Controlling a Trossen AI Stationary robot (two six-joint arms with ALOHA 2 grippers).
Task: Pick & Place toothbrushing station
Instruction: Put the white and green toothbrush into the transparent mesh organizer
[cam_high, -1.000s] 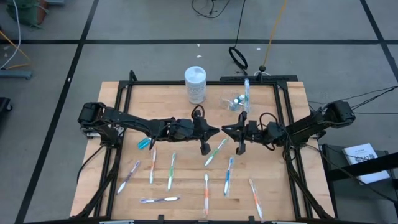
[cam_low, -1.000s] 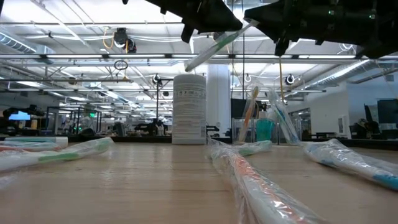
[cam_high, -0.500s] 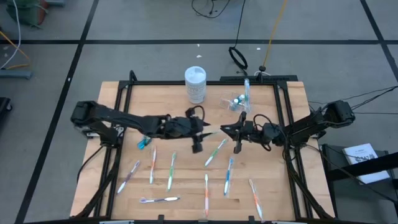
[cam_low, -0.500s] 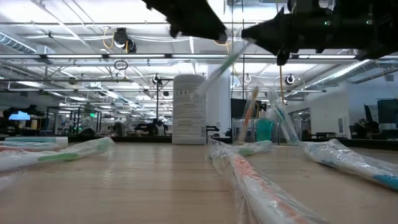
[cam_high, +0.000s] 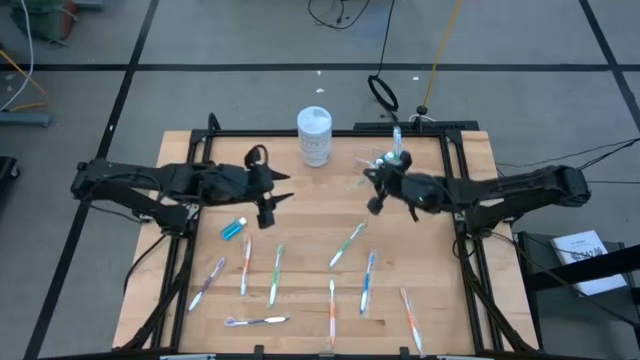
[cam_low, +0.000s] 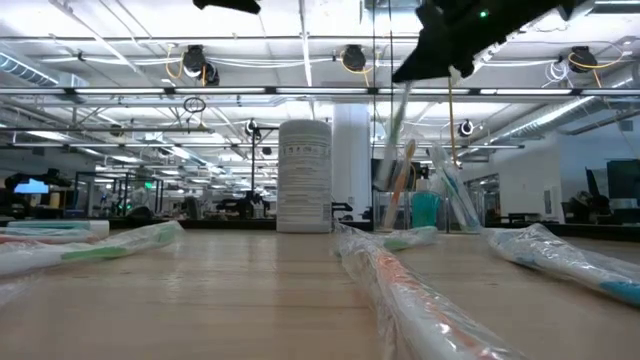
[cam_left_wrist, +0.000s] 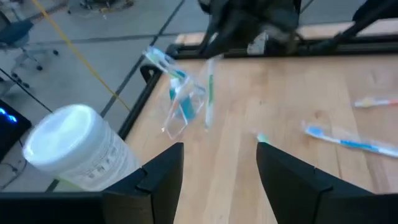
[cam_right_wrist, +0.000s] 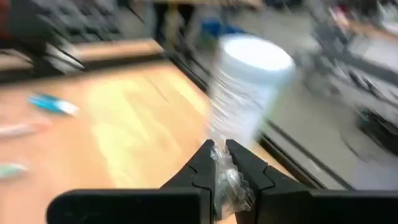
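Pinching a wrapped toothbrush (cam_left_wrist: 209, 93) upright, right gripper (cam_high: 375, 180) right beside the clear cup (cam_high: 383, 162), white canister (cam_high: 314, 135) near its far side. Spread and bare, left gripper (cam_high: 270, 193) over open bench (cam_high: 300, 215), blue tube (cam_high: 233, 228) just below, loose toothbrushes (cam_high: 275, 273) strewn nearer the front edge.

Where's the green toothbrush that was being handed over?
In the right gripper, hanging over the table's far right part beside the clear cup, in the high view; the left wrist view shows the green toothbrush there.
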